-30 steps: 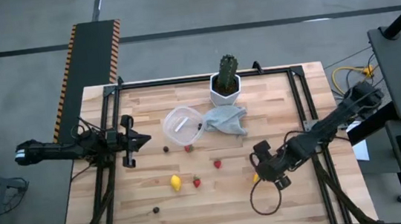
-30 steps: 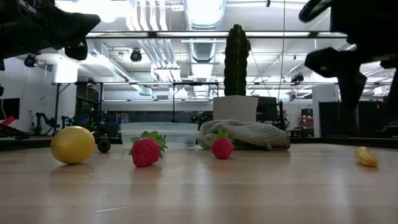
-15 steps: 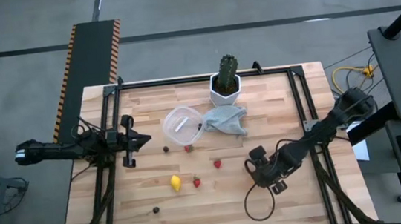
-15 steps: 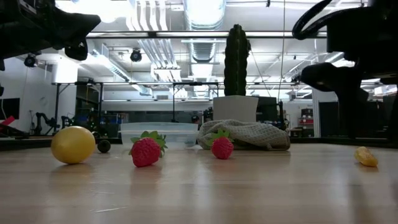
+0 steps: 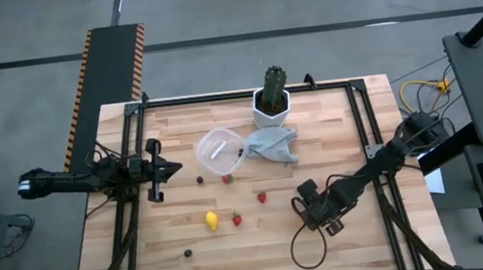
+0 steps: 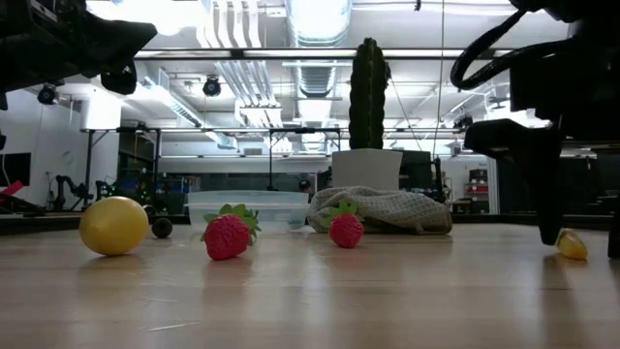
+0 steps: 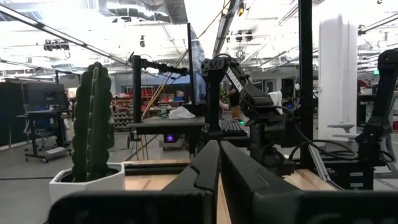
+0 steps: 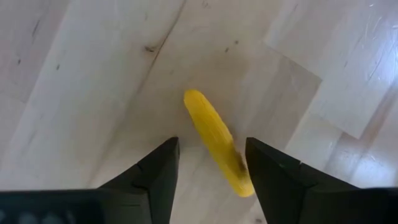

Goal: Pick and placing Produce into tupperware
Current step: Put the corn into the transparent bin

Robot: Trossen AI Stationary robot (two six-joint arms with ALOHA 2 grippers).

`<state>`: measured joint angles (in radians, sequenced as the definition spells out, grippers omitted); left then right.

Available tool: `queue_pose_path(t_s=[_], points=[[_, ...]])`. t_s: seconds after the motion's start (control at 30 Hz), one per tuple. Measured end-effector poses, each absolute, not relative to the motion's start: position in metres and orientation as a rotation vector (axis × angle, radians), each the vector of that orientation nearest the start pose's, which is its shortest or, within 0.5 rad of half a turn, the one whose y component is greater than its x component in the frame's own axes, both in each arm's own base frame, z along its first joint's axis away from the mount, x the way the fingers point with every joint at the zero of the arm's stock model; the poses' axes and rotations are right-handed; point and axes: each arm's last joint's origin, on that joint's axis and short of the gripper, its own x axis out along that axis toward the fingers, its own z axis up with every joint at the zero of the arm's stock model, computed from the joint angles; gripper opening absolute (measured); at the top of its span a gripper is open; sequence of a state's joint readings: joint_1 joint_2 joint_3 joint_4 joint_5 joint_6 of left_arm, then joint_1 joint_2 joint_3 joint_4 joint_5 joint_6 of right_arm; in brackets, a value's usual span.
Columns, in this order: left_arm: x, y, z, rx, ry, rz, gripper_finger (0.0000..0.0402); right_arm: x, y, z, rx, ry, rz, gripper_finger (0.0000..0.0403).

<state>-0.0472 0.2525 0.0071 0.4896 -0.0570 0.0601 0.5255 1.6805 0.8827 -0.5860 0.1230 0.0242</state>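
Observation:
My right gripper points down at the table's right part, open. Its fingers stand on either side of a long yellow produce piece that lies flat on the wood, slanting across the gap; in the low view that piece lies by the fingers. The gripper hides it from above. The clear round tupperware stands toward the far middle. A lemon, strawberries and dark round pieces lie on the table. My left gripper waits shut at the left edge.
A cactus in a white pot stands at the far edge, and a pale crumpled cloth lies beside the tupperware. A third strawberry and a dark piece lie just in front of the tupperware. Black frame rails run along the table's sides.
My right gripper has come down and a little toward the table's near edge, over the yellow piece, which it now covers in the high view. Its fingers now reach almost to the tabletop on either side of the piece. The piece has not moved.

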Motion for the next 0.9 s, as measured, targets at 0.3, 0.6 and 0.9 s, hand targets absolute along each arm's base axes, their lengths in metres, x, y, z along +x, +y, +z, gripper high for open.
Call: queue_pose_path(t_s=[0.3,0.6,0.9], points=[[0.1104,-0.0036,0.1914,0.047,-0.243,0.017,0.0000,0.2451,0.1377,0.1385,-0.444,1.307,0.337,0.0164],[0.1104,-0.0036,0.1915,0.047,-0.243,0.016,0.0000,0.2465,0.1365,0.1364,-0.419,1.316,0.322,0.0124],[0.1104,-0.0036,0.1915,0.046,-0.243,0.017,0.0000,0.2487,0.1354,0.1366,-0.383,1.304,0.291,0.0078]])
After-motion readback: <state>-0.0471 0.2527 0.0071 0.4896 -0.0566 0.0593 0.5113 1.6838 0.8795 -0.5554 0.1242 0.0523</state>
